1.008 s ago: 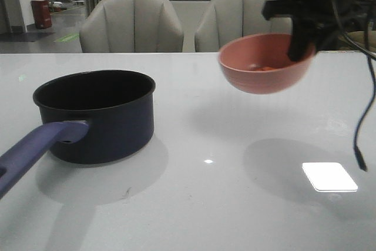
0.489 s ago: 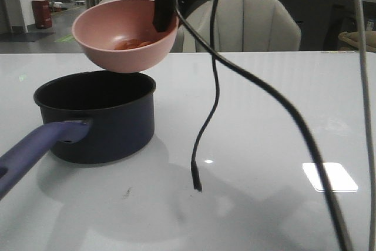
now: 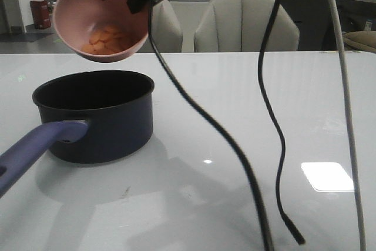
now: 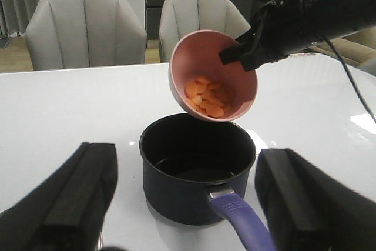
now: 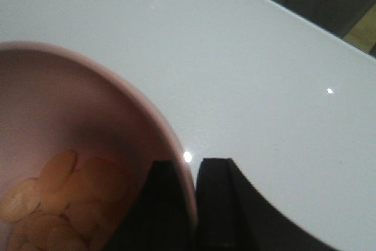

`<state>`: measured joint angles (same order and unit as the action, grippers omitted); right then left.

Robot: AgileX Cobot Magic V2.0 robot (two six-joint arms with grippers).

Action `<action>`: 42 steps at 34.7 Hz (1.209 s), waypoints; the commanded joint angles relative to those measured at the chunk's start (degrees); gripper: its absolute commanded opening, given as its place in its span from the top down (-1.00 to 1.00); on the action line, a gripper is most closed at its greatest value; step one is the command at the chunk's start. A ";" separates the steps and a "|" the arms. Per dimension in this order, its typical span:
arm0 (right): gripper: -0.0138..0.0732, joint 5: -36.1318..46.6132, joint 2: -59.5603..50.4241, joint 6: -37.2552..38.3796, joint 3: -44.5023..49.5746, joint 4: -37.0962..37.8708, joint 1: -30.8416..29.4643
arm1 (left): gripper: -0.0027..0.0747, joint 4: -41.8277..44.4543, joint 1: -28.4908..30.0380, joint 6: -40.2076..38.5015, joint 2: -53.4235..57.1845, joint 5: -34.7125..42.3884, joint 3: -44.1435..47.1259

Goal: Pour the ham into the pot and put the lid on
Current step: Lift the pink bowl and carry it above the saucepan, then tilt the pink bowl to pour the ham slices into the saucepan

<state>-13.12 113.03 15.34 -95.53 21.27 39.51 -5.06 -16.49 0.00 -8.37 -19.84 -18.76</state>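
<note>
Right gripper [image 5: 191, 204] clamps tilted pink bowl [image 3: 76, 13] of ham [image 3: 106, 40] above pot [image 3: 97, 113], upper left; left gripper [image 4: 185, 204] open.

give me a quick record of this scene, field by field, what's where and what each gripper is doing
bowl: pink bowl, tilted, held in the air above the pot
ham: orange slices piled at the bowl's low side, none seen in the pot
pot: dark saucepan on the white table, inside looks empty, handle toward the camera
right gripper: pinching the bowl's rim, one finger inside, one outside
left gripper: open, empty, fingers either side of the pot in its own view
lid: partly in view
stage: pour about to start
</note>
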 commanded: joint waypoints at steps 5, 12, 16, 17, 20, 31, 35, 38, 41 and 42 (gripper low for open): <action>0.37 15.18 -5.06 1.63 1.69 1.81 0.05 | -0.44 -0.27 -0.55 0.00 -0.66 4.90 -1.42; 0.37 14.23 -5.16 1.67 1.69 -1.49 -1.04 | -0.44 -0.27 -0.55 0.00 -0.66 4.90 -1.42; 0.37 13.12 -5.16 1.67 1.69 -1.98 -1.74 | -0.44 -0.27 -0.55 0.00 -0.66 4.90 -1.42; 0.37 13.12 -5.16 1.67 1.69 -1.98 -1.92 | -0.44 -0.27 -0.55 0.00 -0.66 4.90 -1.42; 0.37 13.12 -5.16 1.67 1.69 -1.98 -2.36 | -0.44 -0.27 -0.55 0.00 -0.66 4.90 -1.42; 0.37 12.09 -5.16 1.67 0.75 -2.11 -2.78 | -0.44 -0.27 -0.55 0.00 -0.66 4.90 -1.42; 0.37 13.12 -5.24 1.67 0.75 -2.06 -3.42 | -0.44 -0.27 -0.55 0.00 -0.66 4.90 -1.42; 0.37 14.05 -5.24 1.67 0.75 -2.06 -4.01 | -0.44 -0.27 -0.55 0.00 -0.66 4.90 -1.42; 0.37 14.61 -5.11 1.67 0.75 -1.90 -4.51 | -0.44 -0.27 -0.55 0.00 -0.66 4.90 -1.42; 0.37 15.09 -5.04 1.47 0.75 -1.53 -4.68 | -0.44 -0.27 -0.55 0.00 -0.66 4.90 -1.42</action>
<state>-4.15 111.98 16.63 -92.45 19.18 35.69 -5.06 -16.49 0.00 -8.37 -19.84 -18.76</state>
